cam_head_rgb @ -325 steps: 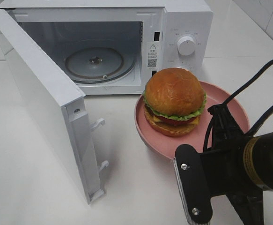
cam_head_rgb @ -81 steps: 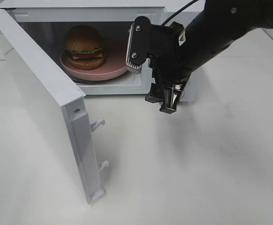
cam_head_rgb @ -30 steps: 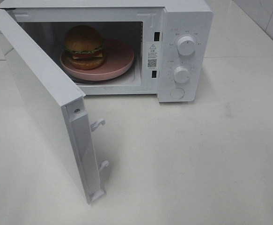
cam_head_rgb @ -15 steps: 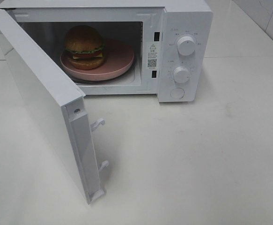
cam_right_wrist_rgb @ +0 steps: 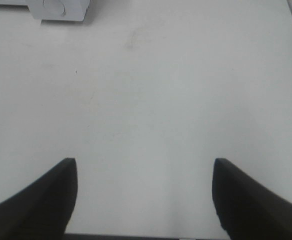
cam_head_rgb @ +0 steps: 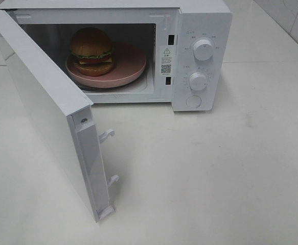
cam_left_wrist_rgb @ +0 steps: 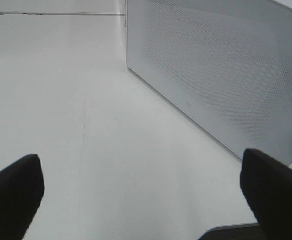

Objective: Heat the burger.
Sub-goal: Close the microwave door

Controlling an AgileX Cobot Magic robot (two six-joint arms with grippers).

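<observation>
Burger (cam_head_rgb: 91, 50) hides plate (cam_head_rgb: 131, 64) part; dial (cam_head_rgb: 203, 49) markings illegible

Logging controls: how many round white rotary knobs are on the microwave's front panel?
2. One round white rotary knob sits at the top of the white microwave's panel, the other directly below it. The flatter round button beneath is not counted.

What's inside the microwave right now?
The burger sits on a pink plate inside the open microwave, toward the left of the plate. The plate covers what lies beneath it.
</observation>
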